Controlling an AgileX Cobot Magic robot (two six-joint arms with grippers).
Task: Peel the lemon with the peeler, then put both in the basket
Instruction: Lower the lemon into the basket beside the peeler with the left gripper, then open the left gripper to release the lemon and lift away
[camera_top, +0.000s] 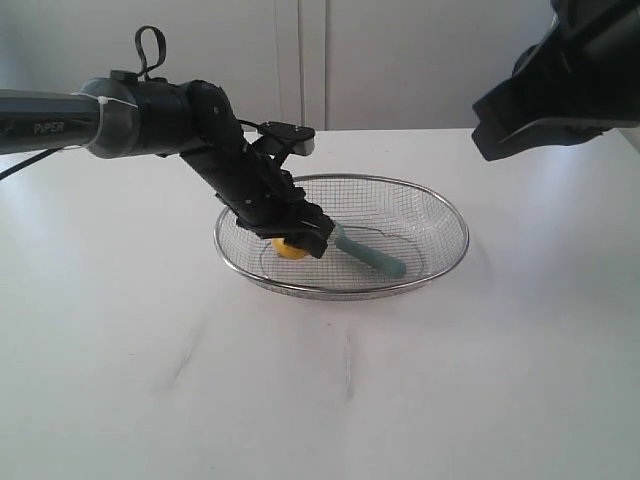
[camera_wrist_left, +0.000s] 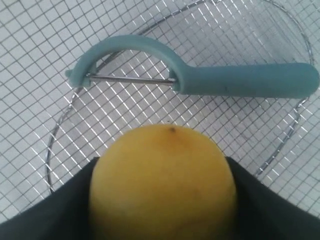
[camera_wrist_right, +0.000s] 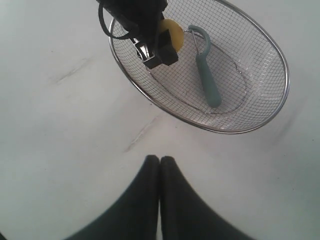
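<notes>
Left gripper (camera_top: 298, 238) is down inside the basket (camera_top: 440, 230), clamped on the lemon (camera_wrist_left: 162, 185). The dark fingers (camera_wrist_left: 55, 215) press on both sides of it. The left wrist view shows smooth yellow skin with one small dark speck on top. The lemon sits low, at the left end of the basket near the mesh floor. Can't tell if it touches the mesh.

The peeler (camera_wrist_left: 190, 82) lies flat on the basket floor, just beside the lemon, with a strip of bare mesh between them. No contact. Its curved head and blade are at the lemon end, and the handle runs off toward the right end of the basket. Nothing is holding it.

Right arm (camera_top: 560, 80) is parked high at the upper right of the exterior view, well apart from the basket. Right gripper (camera_wrist_right: 160, 195) is closed and empty. Its two fingers (camera_wrist_right: 147, 200) are pressed flat together over the bare white table (camera_top: 150, 380), on the near side of the basket.

The basket stands upright on the table, roughly mid-table.
</notes>
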